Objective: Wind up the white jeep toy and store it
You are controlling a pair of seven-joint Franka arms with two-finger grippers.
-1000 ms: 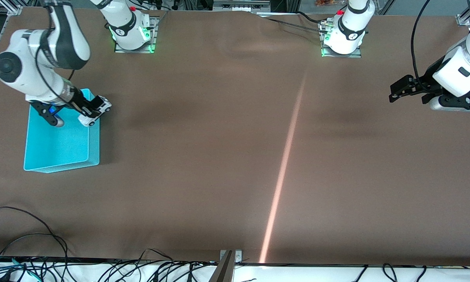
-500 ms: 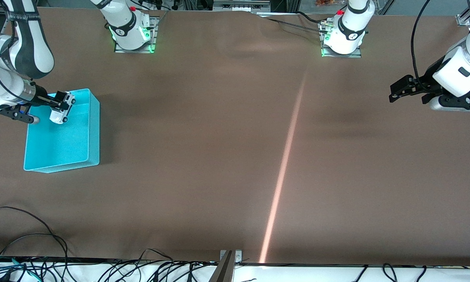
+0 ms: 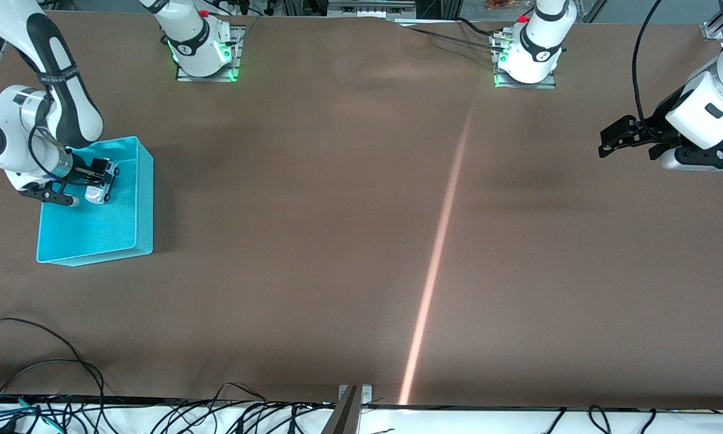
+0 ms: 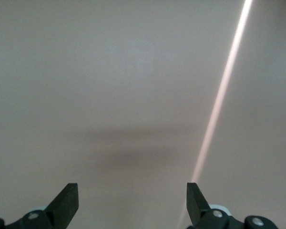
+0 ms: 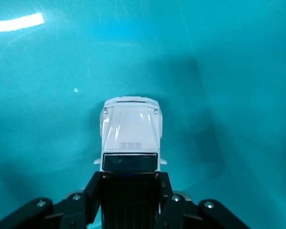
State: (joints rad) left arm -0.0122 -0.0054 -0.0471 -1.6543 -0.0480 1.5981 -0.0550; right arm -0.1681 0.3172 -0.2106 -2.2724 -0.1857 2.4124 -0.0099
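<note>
The white jeep toy (image 5: 130, 134), boxy with a black roof and dark windscreen, is clamped at its sides by my right gripper (image 5: 129, 183), shut on it. In the front view that gripper (image 3: 99, 179) holds the jeep (image 3: 98, 193) low inside the turquoise bin (image 3: 145, 199), over the part of the bin's floor nearest the robot bases. In the right wrist view the jeep is roughly level over the bin's floor (image 5: 229, 71); I cannot tell whether its wheels touch. My left gripper (image 4: 132, 202) waits open over bare table at the left arm's end (image 3: 613, 140).
A pale streak of light (image 3: 437, 253) crosses the brown table (image 3: 313, 241). Loose black cables (image 3: 48, 386) lie along the table edge nearest the front camera.
My right gripper carried the jeep from above the bin's rim in over the bin, then lowered it inside. The left arm has not moved.
</note>
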